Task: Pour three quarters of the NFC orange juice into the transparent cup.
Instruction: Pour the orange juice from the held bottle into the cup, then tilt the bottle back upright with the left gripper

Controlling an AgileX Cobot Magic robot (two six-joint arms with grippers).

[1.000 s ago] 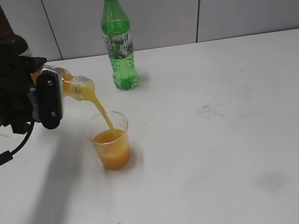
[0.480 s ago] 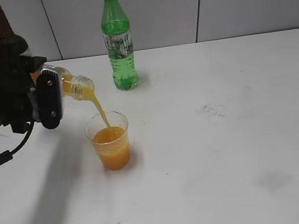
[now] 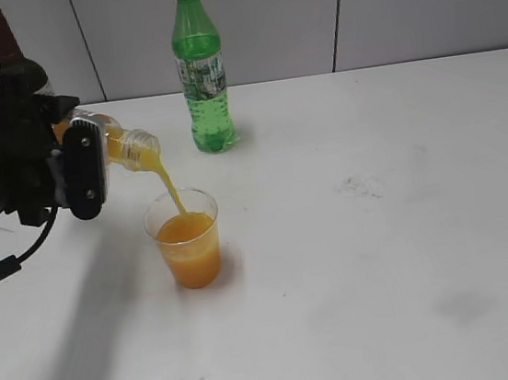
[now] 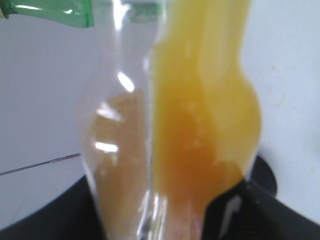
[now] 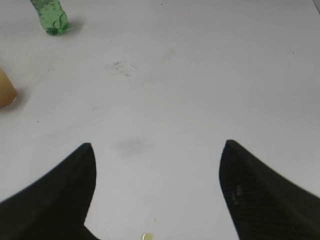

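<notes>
Little has shifted over the last second beyond the juice level creeping up in the transparent cup (image 3: 186,239), now roughly three-quarters full at centre-left of the exterior view, while the left gripper (image 3: 74,171) stays clenched around the NFC orange juice (image 3: 123,146), tipped nearly flat with its mouth just above the rim and a thin stream falling inside. My worry is overfilling: the cup has limited room left, and a steeper tilt could send the stream past the far rim or slop juice onto the table (image 3: 383,258). A green soda bottle (image 3: 200,67) stands upright behind the cup, apart from it, and a dark wine bottle (image 3: 10,55) rises behind the arm at upper left; neither blocks the pour. From the left wrist, the bottle (image 4: 200,125) fills the frame, juice pooled along its right side, air on the left. From the right wrist, the right gripper (image 5: 157,192) hangs released over bare table, with the cup's edge (image 5: 6,92) at far left.
</notes>
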